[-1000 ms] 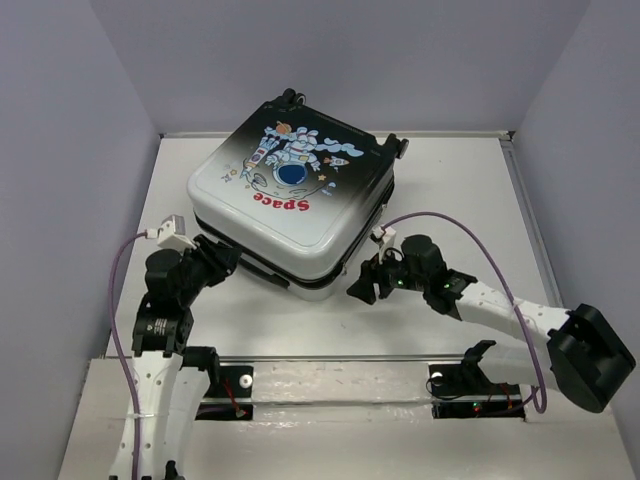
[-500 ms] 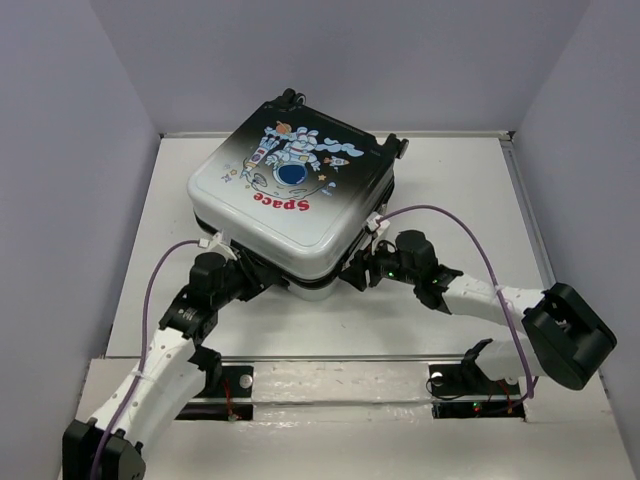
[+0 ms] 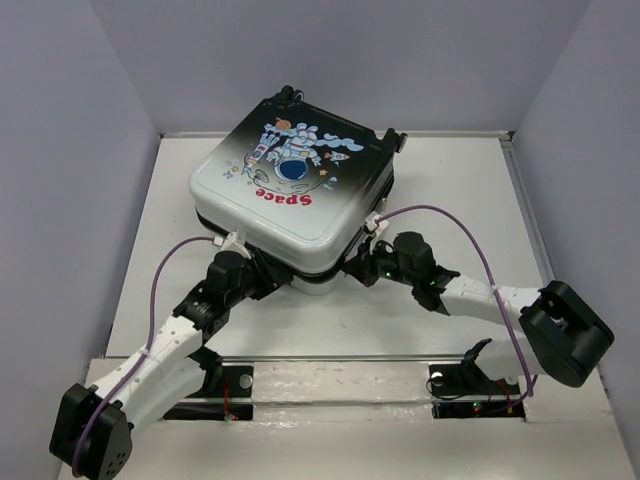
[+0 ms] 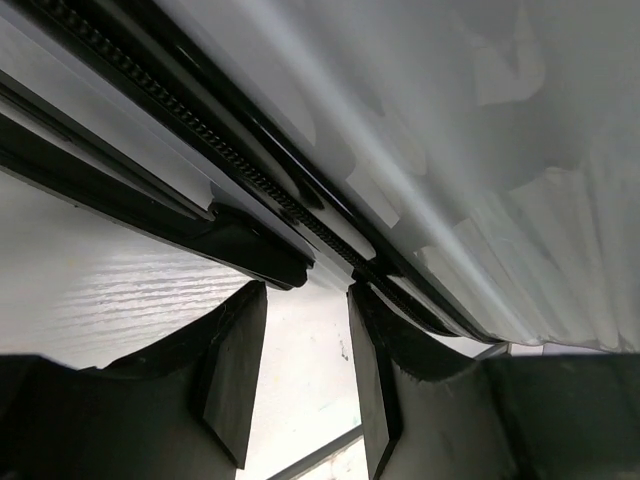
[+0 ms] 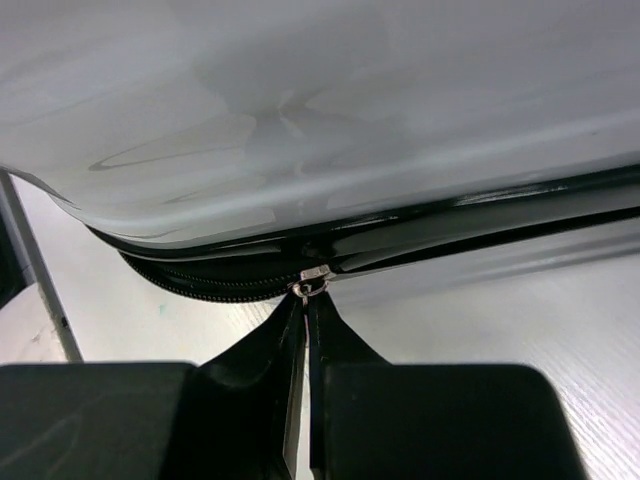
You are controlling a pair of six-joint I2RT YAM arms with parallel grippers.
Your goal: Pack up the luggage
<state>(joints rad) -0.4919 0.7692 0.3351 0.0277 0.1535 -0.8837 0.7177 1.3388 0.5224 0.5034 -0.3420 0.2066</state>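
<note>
- One white table (image 3: pixel 455 200), walled on three sides, carries everything.
- One suitcase (image 3: pixel 290 205) lies flat on it with the astronaut print and red "Space" facing up. It sits toward 12 o'clock from the table's middle, its wheels at the far end and one rounded white corner pointing to 6 o'clock.
- Two arms reach forward and inward from the near edge, both low over the table and converging on that near corner.
- The left arm (image 3: pixel 165 345) slants up toward 1 o'clock, nearly stretched out, with a purple cable (image 3: pixel 165 265) looping above it.
- The right arm (image 3: pixel 480 298) has its elbow out at 4 o'clock and its forearm running toward 10 o'clock. A second purple cable arcs over it.
- The left gripper (image 3: pixel 263 282) meets the suitcase at its 7 o'clock side. In the wrist view, the left gripper (image 4: pixel 306 300) is parted by a moderate gap with bare table showing between the fingers. Its tips are up against the black zipper (image 4: pixel 262 185) seam under the white shell, and nothing is held.
- The right gripper (image 3: pixel 356 268) meets the suitcase at its 5 o'clock side. In its own view, the right gripper (image 5: pixel 309 303) is squeezed to a thin slit.
- The small silver zipper pull (image 5: pixel 313 281) is pinched at the right gripper's tips, on the seam below the white shell.
</note>
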